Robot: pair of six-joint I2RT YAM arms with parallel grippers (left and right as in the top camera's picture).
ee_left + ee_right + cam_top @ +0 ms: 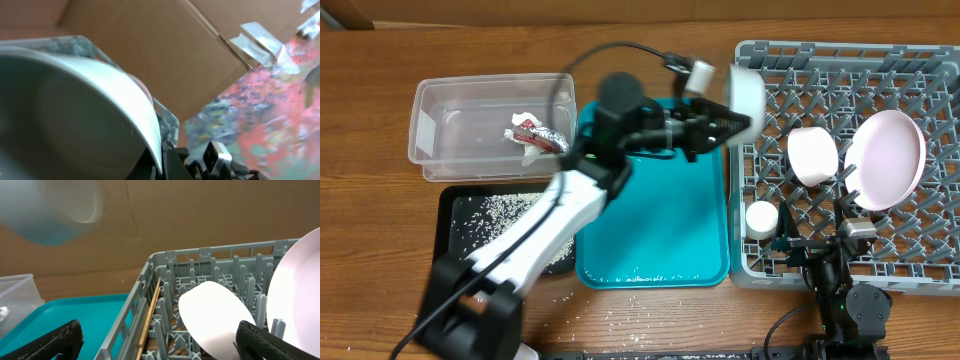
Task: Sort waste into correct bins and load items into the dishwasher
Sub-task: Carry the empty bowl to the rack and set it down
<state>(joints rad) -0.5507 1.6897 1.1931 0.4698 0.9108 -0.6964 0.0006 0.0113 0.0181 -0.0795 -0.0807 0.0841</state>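
Left fingers are clamped on the rim of the grey-white bowl. It hangs on edge above the 10 o'clock corner of the dish rack, clear of the pegs, its long line running 12 to 6. From the bowl, open pegs lie toward 3 o'clock; the pink bowl stands at its 5 o'clock, the plate beyond. My right fingers gape wide at the rack's 6 o'clock edge, well apart, so I judge the set-down is the left's.
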